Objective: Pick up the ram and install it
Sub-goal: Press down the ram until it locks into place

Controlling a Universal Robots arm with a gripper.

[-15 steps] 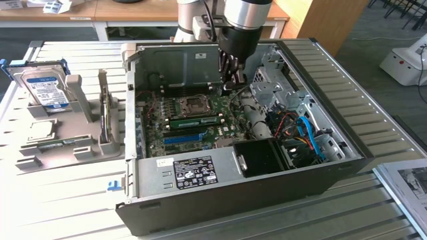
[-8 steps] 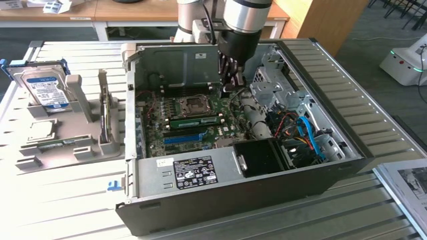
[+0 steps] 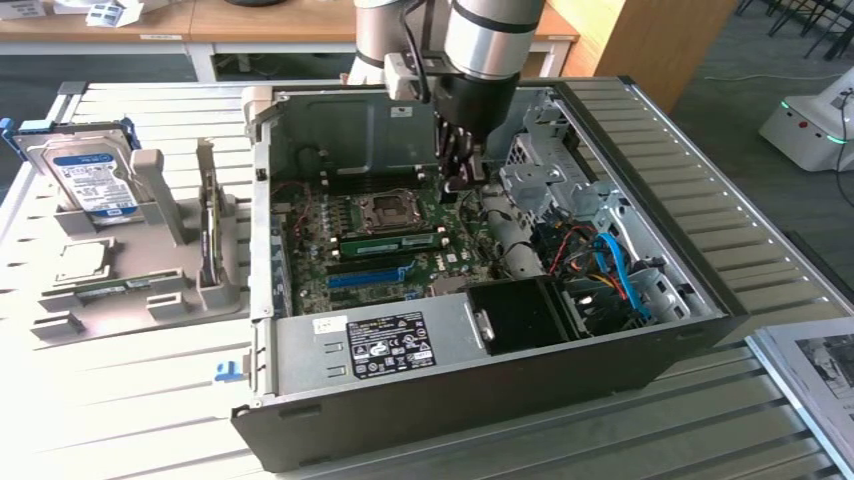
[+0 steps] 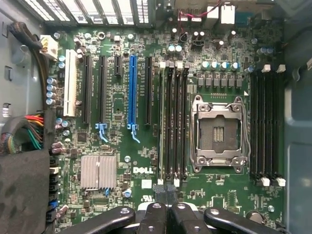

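A long green ram (image 3: 388, 241) sits in a black slot of the motherboard (image 3: 447, 262), just beside the CPU socket (image 3: 388, 209). In the wrist view it seems to be the thin grey edge (image 4: 162, 126) standing in the outermost of the slots next to the socket (image 4: 218, 131). My gripper (image 3: 457, 183) hangs inside the open computer case, a little above the board near one end of those slots. Its black fingers (image 4: 155, 217) are shut against each other, with nothing between them, roughly in line with the slot bank.
The case walls (image 3: 334, 125) surround the board closely. A black box (image 3: 527, 315), coloured cables (image 3: 607, 265) and a drive cage (image 3: 547, 175) crowd the exterior view's right. A bright blue slot (image 4: 132, 90) lies beside the ram slots. A silver hard drive (image 3: 96, 180) stands in a grey fixture outside.
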